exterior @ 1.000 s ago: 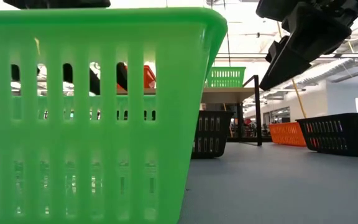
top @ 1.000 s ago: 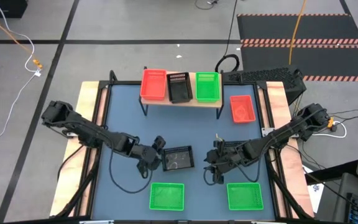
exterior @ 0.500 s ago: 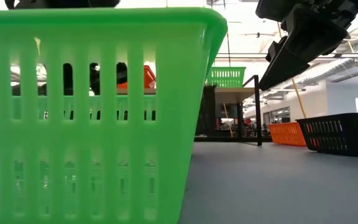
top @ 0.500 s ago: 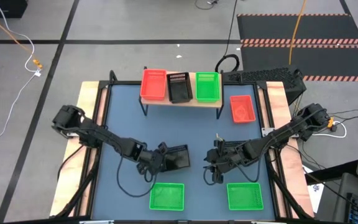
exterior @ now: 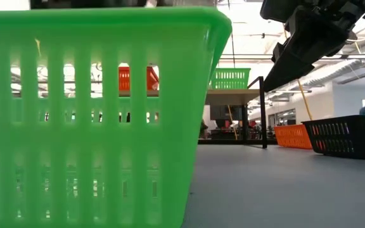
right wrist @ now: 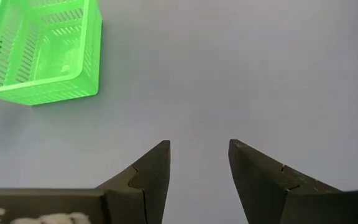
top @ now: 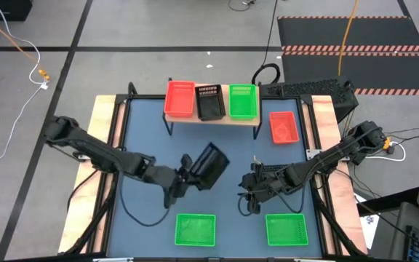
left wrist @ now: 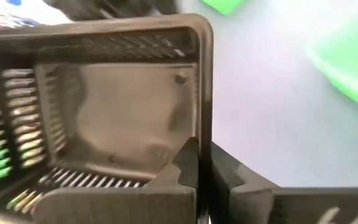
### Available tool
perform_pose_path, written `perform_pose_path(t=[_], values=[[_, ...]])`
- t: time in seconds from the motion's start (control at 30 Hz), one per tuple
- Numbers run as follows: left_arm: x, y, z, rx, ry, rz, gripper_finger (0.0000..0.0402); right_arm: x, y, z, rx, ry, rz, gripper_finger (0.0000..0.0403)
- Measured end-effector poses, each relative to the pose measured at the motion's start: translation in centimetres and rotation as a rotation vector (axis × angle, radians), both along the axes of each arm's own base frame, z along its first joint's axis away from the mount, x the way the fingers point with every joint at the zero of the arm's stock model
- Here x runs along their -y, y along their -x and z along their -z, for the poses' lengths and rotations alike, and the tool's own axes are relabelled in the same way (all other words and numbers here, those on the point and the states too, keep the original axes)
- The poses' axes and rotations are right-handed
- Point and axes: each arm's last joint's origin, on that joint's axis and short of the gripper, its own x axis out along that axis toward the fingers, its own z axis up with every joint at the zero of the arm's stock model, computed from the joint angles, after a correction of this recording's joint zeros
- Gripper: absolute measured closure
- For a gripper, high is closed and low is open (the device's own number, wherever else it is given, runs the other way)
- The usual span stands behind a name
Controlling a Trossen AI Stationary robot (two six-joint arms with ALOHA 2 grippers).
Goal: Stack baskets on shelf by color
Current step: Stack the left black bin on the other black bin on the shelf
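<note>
Your left gripper [top: 186,172] is clamped on the rim of a black basket [top: 209,166], holding it tilted up off the blue table [top: 144,138], mid-table in front of the shelf [top: 220,118]. The shelf carries a red basket [top: 180,97], another black one [top: 209,101] and a green one [top: 242,100]. Your right gripper [right wrist: 197,163] hovers over bare table with fingers spread, gripping nothing. Two green baskets [top: 195,229] sit at the near edge; a loose red basket [top: 283,126] lies right of the shelf.
</note>
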Motion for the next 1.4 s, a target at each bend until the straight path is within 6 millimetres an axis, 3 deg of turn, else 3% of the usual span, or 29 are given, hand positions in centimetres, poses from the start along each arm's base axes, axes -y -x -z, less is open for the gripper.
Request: perform_pose_path(t=[0.27,0.43,0.67,0.87,1.07,1.4], values=[[-3.0,-1.0,-10.2,0.305,0.043,-0.302,0.0397,0.0,-0.1,-0.1,0.010,-0.006,0.003,0.0245],[-6.4,-2.4,-13.8,0.266,0.157,-0.430,0.0397,0.0,-0.1,-0.1,0.011,-0.006,0.003,0.0245],[-11.9,-6.0,-14.9,0.153,0.151,-0.605,0.0398,0.1,0.1,0.5,0.026,0.025,-0.029,0.0245],[-15.8,-8.6,-14.3,0.031,0.196,-0.715,0.0393,0.3,0.5,1.4,0.006,0.035,-0.030,0.0245],[-17.6,-9.9,-12.6,-0.088,0.235,-0.789,0.0395,0.5,0.9,2.1,-0.017,0.046,-0.030,0.0245],[-19.7,-10.2,-10.7,-0.196,0.307,-0.785,0.0391,0.7,1.3,2.8,-0.038,0.055,-0.030,0.0245]])
